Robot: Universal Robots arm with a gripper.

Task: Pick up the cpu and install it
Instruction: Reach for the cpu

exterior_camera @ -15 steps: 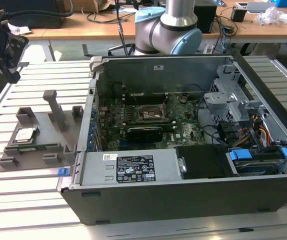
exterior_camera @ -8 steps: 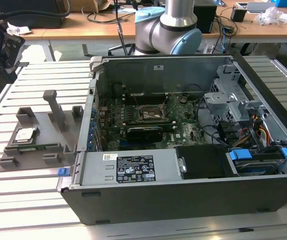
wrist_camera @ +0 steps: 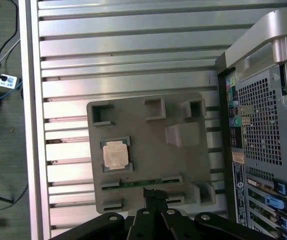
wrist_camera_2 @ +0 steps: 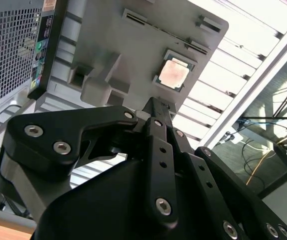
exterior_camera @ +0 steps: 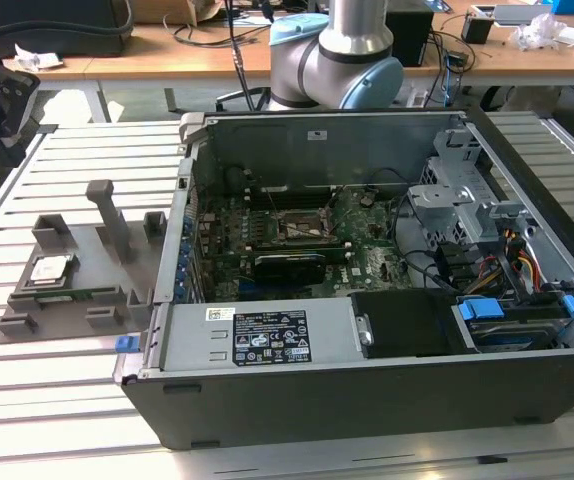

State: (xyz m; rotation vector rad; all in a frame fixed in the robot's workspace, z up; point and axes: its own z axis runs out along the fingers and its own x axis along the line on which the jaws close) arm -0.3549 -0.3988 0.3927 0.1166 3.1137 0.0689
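Pincer, pressed together, hangs above the grey holder where the cpu lies, nine o'clock from the computer case in the exterior view.

The cpu was a small, flat, square chip with a silvery-grey metal top and a thin pale rim. It lay flat with its shiny top facing up. It sat inside a low square pocket on a grey plastic tray, near one edge. The tray was on the exterior view's left, just beside the open dark computer case.
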